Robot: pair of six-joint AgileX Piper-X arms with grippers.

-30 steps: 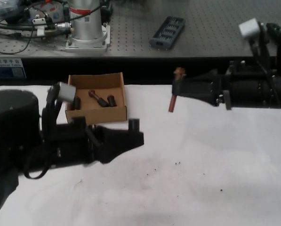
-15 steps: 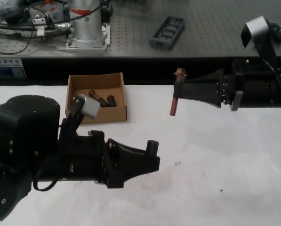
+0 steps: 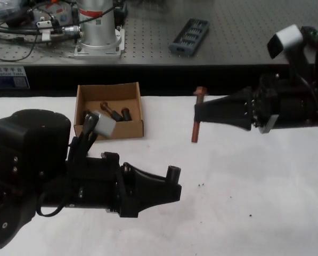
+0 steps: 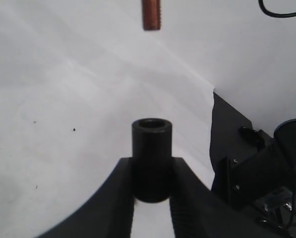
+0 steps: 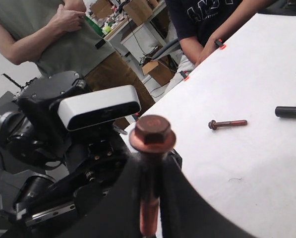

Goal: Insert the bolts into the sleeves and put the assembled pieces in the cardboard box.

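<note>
Your left end effector (image 3: 172,180) pinches an upright sleeve (image 4: 152,163); your right end effector (image 3: 198,113) pinches a hanging bolt (image 3: 194,130) above the speckled white desk (image 3: 244,186), with a perforated metal desk (image 3: 238,32) beyond.

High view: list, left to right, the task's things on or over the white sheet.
cardboard box → sleeve → bolt
</note>
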